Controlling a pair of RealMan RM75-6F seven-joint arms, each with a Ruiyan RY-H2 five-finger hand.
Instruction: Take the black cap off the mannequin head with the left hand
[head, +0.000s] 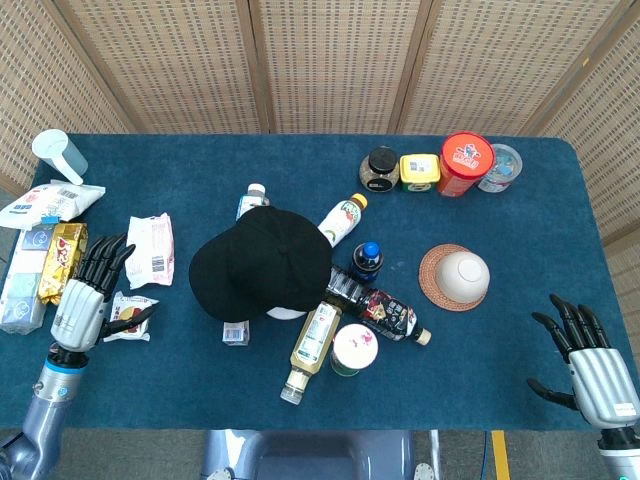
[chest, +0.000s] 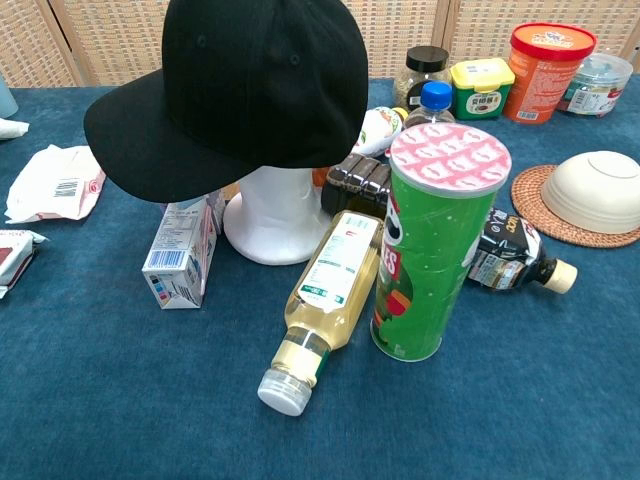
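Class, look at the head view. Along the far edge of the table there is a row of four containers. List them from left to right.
Black-lidded jar → yellow-lidded tub → red-lidded canister → clear container.

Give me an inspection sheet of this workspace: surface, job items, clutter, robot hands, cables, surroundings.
Surface: blue cloth-covered table, crowded through the middle.
Job items: black fabric baseball cap sits on the white mannequin head, untouched.
Clutter: green cylindrical chip can upright; clear plastic bottle of yellow liquid lying beside it; small white and blue carton by the mannequin base; white bowl upside down on a round woven coaster; snack packets at the left edge; jars at the far edge.
Robot hands: left robot hand open, over the snack packets; right robot hand open, near the right corner.
Cables: nothing seen.
Surroundings: woven rattan screen panels behind the table.
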